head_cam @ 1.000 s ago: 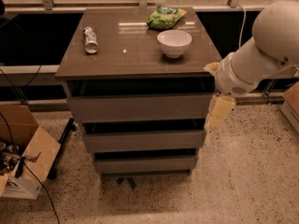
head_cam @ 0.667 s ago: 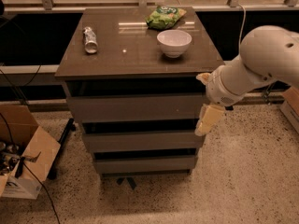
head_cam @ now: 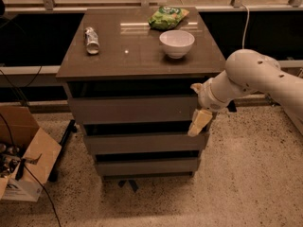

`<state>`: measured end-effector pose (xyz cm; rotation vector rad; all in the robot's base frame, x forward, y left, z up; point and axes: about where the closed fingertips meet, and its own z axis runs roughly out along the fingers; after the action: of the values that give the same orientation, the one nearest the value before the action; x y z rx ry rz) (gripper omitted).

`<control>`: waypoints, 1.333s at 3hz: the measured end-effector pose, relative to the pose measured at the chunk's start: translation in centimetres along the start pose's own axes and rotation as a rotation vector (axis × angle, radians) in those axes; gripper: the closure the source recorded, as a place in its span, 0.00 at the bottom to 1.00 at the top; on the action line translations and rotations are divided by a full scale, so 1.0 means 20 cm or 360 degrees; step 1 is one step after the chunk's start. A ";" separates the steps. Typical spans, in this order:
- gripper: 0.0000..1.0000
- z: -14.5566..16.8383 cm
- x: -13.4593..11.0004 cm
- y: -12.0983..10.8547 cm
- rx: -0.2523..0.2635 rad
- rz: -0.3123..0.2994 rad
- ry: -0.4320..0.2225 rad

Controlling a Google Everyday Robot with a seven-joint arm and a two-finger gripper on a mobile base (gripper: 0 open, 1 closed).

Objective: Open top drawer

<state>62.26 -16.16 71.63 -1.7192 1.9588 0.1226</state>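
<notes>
The gripper (head_cam: 199,121) has moved left over the last second, from clear of the cabinet (head_cam: 75,65) to the right end of the top drawer (head_cam: 135,109), near the front. It is spread wide open. The drawer front has not shifted, so the pull has likely not begun. Farther back, a bowl (head_cam: 176,42) stands undisturbed.

There is one camera, in front of the drawer cabinet, raised above it and tilted down. It is near enough that the counter (head_cam: 142,56) fills the middle. It faces the counter's front edge square on, with the far edge at the top. The top drawer (head_cam: 132,109) sits under the front edge. The gripper (head_cam: 199,122) hangs below the front right corner.
</notes>
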 end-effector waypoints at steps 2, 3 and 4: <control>0.27 0.34 0.24 -0.15 -0.0103 0.0093 -0.0032; 0.50 0.32 0.25 -0.11 -0.0137 0.0103 -0.0039; 0.81 0.29 0.24 -0.12 -0.0137 0.0103 -0.0039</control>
<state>66.14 -18.60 65.30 -1.7000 2.0186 0.2539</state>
